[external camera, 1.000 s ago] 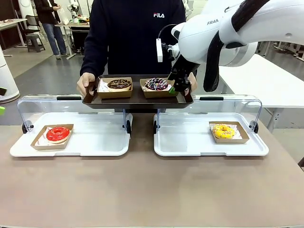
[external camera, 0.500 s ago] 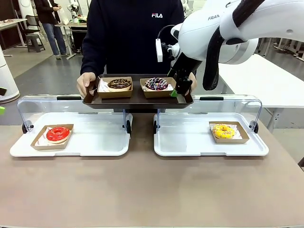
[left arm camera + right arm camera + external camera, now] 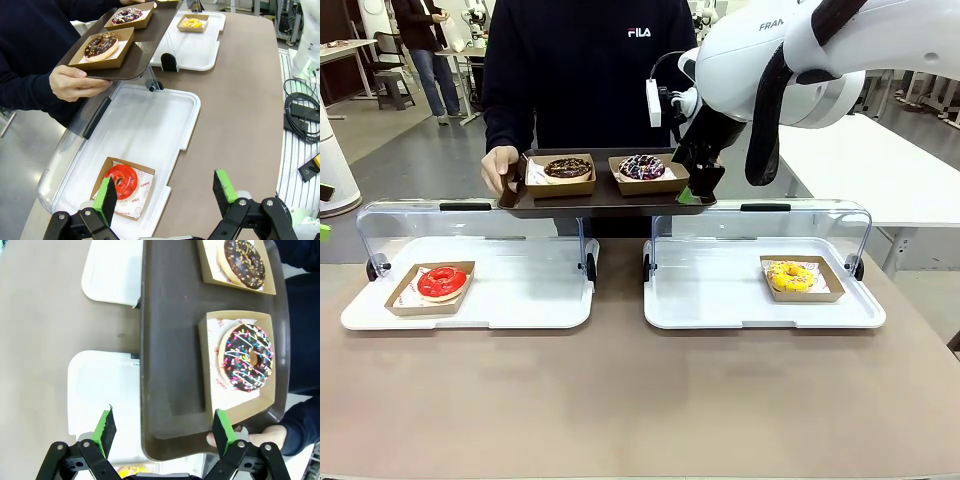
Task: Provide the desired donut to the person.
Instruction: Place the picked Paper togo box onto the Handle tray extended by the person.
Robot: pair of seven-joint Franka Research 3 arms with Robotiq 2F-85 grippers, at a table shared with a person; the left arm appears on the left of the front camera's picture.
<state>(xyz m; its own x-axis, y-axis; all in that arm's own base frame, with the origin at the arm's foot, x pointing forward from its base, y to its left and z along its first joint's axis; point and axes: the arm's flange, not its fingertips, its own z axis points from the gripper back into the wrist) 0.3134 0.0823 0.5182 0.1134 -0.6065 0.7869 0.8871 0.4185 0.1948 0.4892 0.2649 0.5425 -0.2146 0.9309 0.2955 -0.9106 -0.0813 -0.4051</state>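
Observation:
The person (image 3: pixel 585 80) holds a dark brown tray (image 3: pixel 603 192) above the far side of the table. On it sit a nut-topped chocolate donut (image 3: pixel 567 168) and a sprinkled chocolate donut (image 3: pixel 641 167), each in a cardboard box. My right gripper (image 3: pixel 695 185) hangs open over the tray's right end. In the right wrist view the sprinkled donut (image 3: pixel 248 364) lies right of my right gripper (image 3: pixel 163 420), whose fingers hold nothing. A red donut (image 3: pixel 441 281) and a yellow donut (image 3: pixel 790 276) lie in boxes on the table. My left gripper (image 3: pixel 167 197) is open to the left of the red donut (image 3: pixel 120 181).
Two white trays with raised clear lids stand side by side, the left one (image 3: pixel 520 300) under the red donut and the right one (image 3: pixel 720 300) under the yellow. The person's hand (image 3: pixel 498 168) grips the brown tray's left end. The near table is bare brown surface.
The person has drawn the brown tray up and back from the table. My right gripper has stayed open and barely moved.

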